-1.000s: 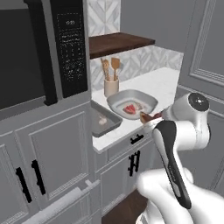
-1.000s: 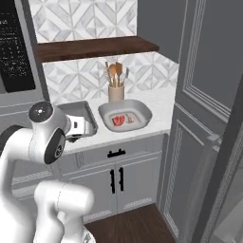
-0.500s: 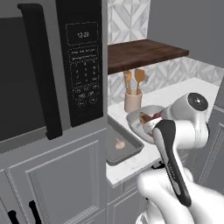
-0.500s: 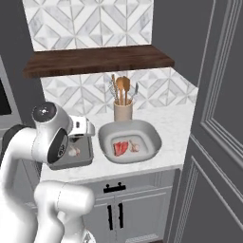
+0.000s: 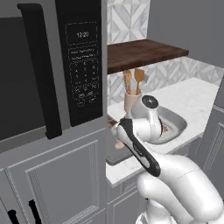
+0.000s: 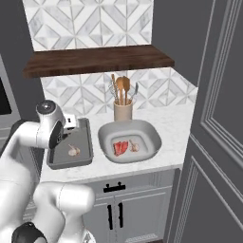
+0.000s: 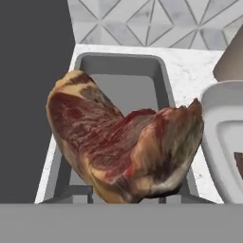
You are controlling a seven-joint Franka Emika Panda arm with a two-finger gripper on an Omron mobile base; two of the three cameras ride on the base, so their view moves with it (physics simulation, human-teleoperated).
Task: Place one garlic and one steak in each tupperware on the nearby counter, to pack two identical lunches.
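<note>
We have the darker steak hanging right in front of the hand camera, so we judge the gripper to be closed on it, though the finger tips themselves are hidden behind the meat and we cannot see the contact. It is carried above the near end of the rectangular tray, which makes sense: in the right base view that tray holds only 1 garlic bulb and lacks its meat. The rounded dish just beside it on the counter already has its pair, the bright red steak with the second garlic touching or nearly touching it, so that lunch looks packed. The 2 containers sit side by side, close to the front edge, with the beige utensil cup behind them against the tiled wall. The bulb lies towards the middle of the tray, leaving bare floor around it, so we would lower the slab onto a free part before letting go. The risk we see is the steak's drooping, folded shape catching the tray wall or landing on the bulb.
</note>
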